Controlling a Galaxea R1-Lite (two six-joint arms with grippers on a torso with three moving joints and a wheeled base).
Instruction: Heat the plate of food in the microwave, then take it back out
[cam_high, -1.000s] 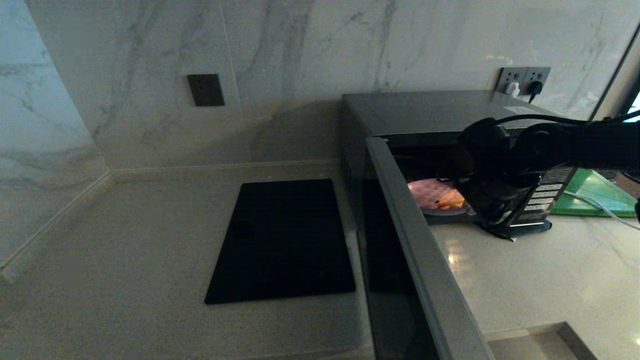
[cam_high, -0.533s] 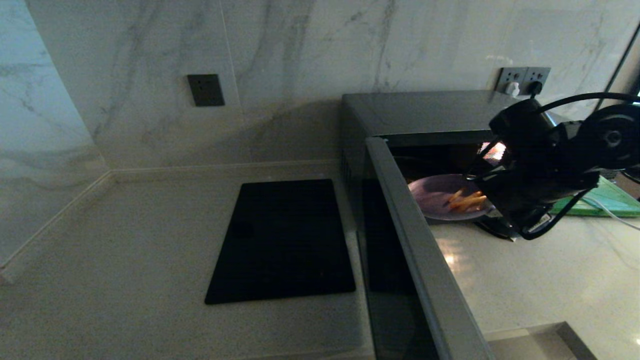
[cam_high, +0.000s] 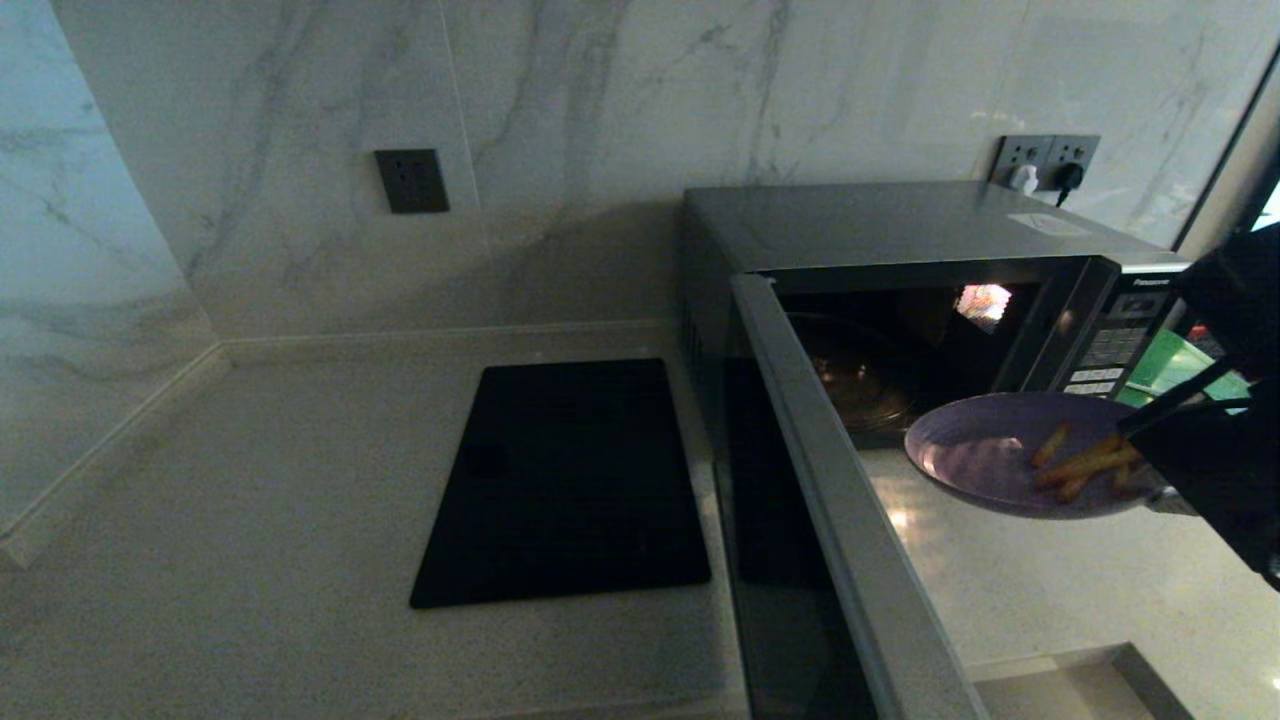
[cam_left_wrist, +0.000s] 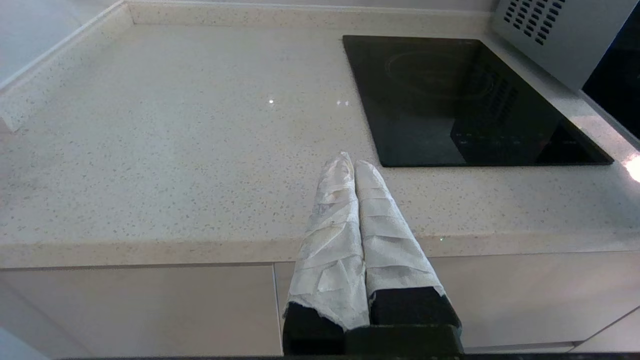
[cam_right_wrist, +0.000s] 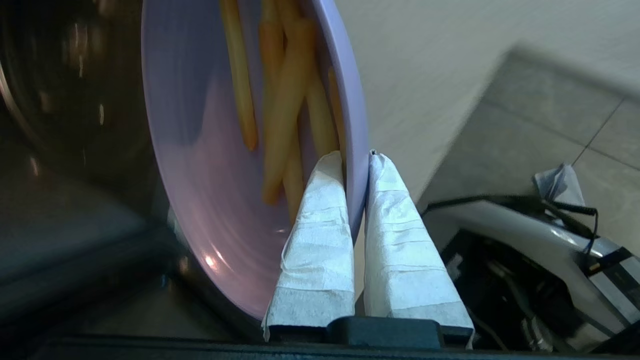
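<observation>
r gripper (cam_right_wrist: 357, 155) jaws pinch rim of purple plate (cam_right_wrist: 200, 165) w/ fries (cam_right_wrist: 285, 110); dark microwave interior (cam_right_wrist: 60, 100) behind.

Black panel (cam_high: 565, 485) on pale speckled counter (cam_high: 250, 520), green board (cam_high: 1165, 365) behind

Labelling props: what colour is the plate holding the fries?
Lavender-purple plate, plain with no pattern; clearest in the right wrist view.

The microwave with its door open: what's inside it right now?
Inside the microwave only the bare glass turntable shows, lit by a small lamp. The plate of food is outside, held by the right gripper. The open door hides the cavity's left part.
</observation>
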